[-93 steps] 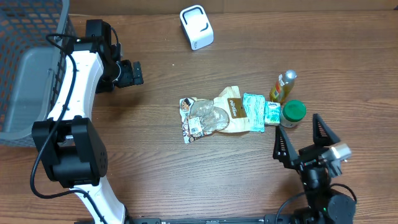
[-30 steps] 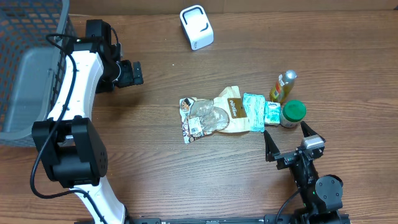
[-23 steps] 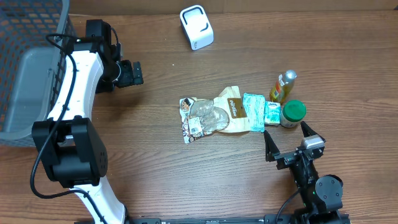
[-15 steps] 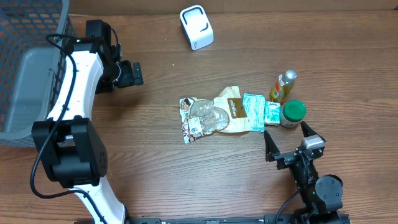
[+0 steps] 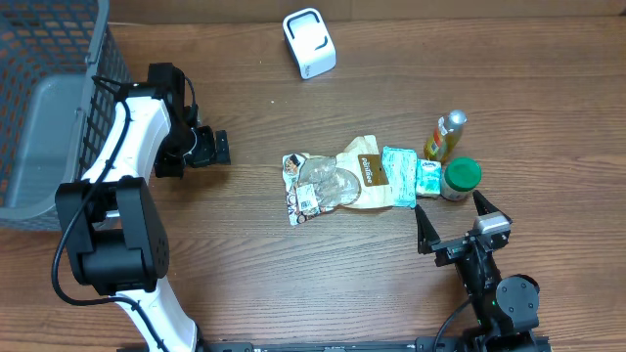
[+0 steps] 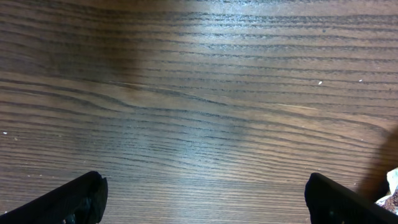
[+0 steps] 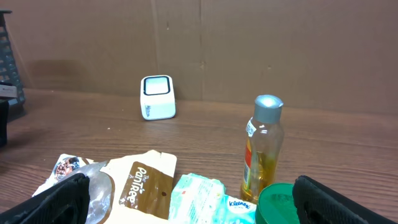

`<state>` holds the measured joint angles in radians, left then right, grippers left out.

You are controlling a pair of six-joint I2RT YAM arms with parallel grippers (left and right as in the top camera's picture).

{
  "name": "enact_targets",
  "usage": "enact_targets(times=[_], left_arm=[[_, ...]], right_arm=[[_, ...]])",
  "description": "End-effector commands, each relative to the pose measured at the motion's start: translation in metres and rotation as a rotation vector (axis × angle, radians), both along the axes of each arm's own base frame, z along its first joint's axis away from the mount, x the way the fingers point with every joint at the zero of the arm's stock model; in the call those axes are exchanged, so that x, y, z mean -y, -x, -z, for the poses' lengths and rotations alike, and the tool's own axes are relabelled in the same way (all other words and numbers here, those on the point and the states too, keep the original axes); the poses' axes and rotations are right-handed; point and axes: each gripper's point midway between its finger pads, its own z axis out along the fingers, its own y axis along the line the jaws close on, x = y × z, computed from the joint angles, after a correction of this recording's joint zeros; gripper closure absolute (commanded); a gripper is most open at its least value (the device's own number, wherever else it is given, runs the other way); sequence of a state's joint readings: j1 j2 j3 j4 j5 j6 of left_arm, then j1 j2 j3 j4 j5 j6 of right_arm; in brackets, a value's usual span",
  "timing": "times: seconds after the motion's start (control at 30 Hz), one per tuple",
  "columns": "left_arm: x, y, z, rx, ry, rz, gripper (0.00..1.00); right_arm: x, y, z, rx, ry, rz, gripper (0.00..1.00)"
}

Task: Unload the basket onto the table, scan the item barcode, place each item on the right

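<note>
The left gripper (image 5: pixel 221 148) is hovering over bare wood well left of the brown paper pouch (image 5: pixel 367 170), its black fingers (image 6: pixel 79 198) standing wide apart with nothing between them. Mostly streaky, dark-grained wooden table (image 6: pixel 199 93) is showing under its wrist camera.

The right gripper (image 5: pixel 448 202) is sitting below and right of the pouch, its pointed black fingers (image 5: pixel 424 231) spread wide and empty, aiming up at the cluster of goods.

The pouch is lying flat and crumpled, showing a dark brown label. A crinkly clear plastic packet (image 5: pixel 315 186) with a printed card is overlapping the pouch's left side. A soft teal tissue pack (image 5: pixel 397 176) is touching its right side, and a smaller green packet (image 5: pixel 428 178) is lying just beyond that. A round green-lidded jar (image 5: pixel 462 177) is standing at the right end, and a slim bottle (image 7: pixel 263 146) of amber liquid with a silver cap is standing upright just behind it.

The white box-shaped scanner (image 5: pixel 309 43), with rounded corners, is sitting well above and left of the pouch. A grey-blue plastic basket (image 5: pixel 44 54) is standing far left of it.
</note>
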<state>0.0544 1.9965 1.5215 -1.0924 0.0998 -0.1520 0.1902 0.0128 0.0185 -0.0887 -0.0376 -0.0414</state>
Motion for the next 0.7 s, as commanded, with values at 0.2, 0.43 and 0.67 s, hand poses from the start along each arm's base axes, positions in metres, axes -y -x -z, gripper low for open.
enact_targets(times=[0.2,0.43,0.67], left_arm=[[-0.004,-0.001,-0.036,0.099,-0.012,-0.001,0.00],[-0.004,-0.002,-0.054,0.148,-0.016,-0.001,0.00],[-0.003,0.003,-0.055,0.152,-0.015,0.000,0.00]], right_arm=[[0.000,0.000,0.001,0.008,0.004,0.001,0.00],[0.000,0.000,0.001,0.008,0.003,0.001,0.00],[0.000,0.000,0.001,0.008,0.004,0.001,0.00]])
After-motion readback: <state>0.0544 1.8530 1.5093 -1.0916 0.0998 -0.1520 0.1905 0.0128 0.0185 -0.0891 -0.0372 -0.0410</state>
